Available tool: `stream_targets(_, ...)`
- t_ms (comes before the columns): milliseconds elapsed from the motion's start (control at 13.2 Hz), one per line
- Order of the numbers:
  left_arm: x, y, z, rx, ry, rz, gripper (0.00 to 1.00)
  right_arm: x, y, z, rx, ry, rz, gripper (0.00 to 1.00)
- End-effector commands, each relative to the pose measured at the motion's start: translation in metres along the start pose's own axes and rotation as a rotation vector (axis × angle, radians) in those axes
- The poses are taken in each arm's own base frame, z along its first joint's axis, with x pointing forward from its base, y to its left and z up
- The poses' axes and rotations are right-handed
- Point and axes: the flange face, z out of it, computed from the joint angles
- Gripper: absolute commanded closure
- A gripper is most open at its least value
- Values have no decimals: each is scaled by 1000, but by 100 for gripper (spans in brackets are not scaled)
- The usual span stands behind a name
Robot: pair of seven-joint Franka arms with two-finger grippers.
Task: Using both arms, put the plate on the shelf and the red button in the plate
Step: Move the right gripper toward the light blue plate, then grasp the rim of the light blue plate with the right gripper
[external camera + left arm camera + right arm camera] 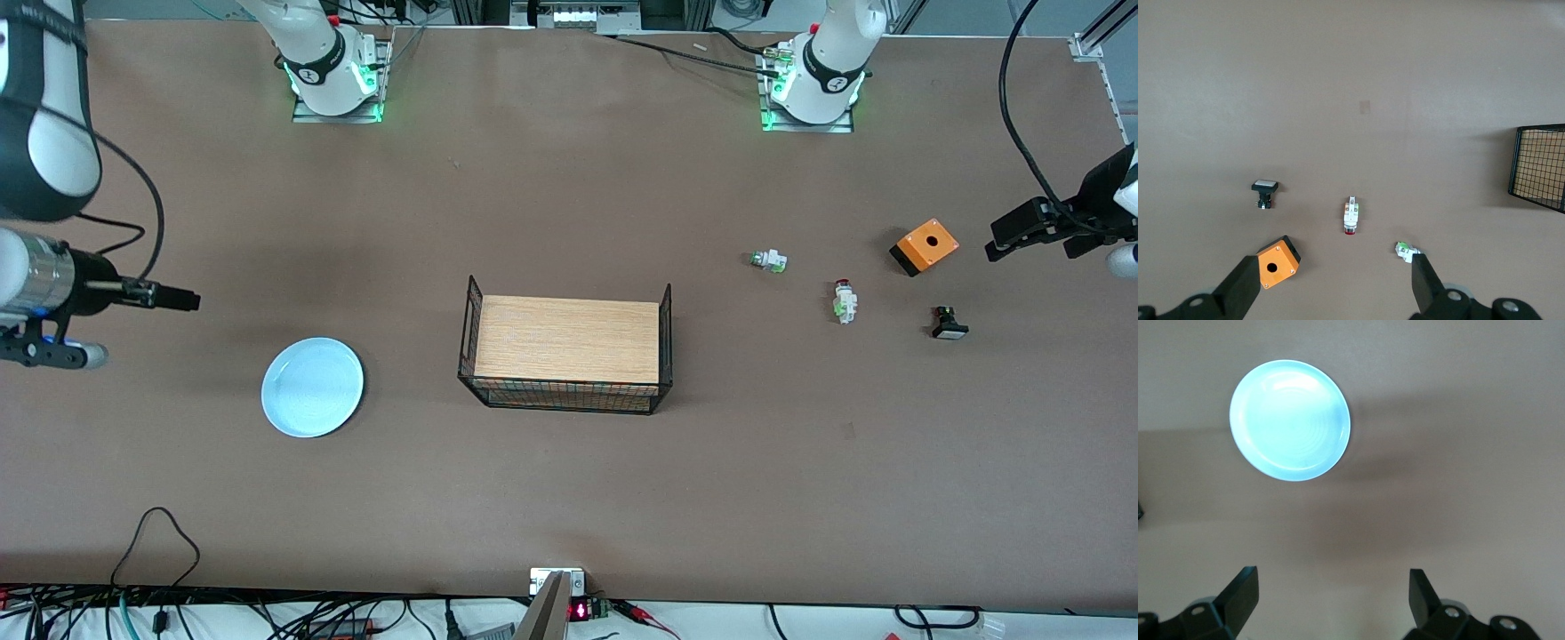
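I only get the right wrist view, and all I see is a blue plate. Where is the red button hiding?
Observer: The red button lies on the table toward the left arm's end.
Operator: Is anything holding it?
Observer: No. The left tool hangs open over the table near an orange box, holding nothing.
Operator: What's between my plate and the button?
Observer: A wire basket with a wooden board in it stands mid-table.
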Motion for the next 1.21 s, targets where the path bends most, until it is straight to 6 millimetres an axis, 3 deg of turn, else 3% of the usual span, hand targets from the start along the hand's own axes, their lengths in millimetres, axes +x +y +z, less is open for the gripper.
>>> stream_targets(0, -3, -2, -4, -4, 3, 1, 0, 39, 9, 35, 33, 35, 28, 0)
stream_targets(76, -3, -2, -4, -4, 3, 1, 0, 43, 10, 43, 36, 27, 33, 0)
stream_targets(304, -3, 0, -6, -5, 6, 4, 0, 61, 8, 94, 34, -33, 42, 0)
stream_targets(683, -2, -2, -3, -3, 3, 1, 0, 95, -2, 157, 55, 26, 39, 0)
stream_targets(835, -2, -2, -3, -3, 3, 1, 0, 110, -2, 175, 72, 95, 10, 0)
stream_targets(1138, 4, -6, -1, 31, 19, 0, 0, 116, -14, 212, 187, 58, 26, 0)
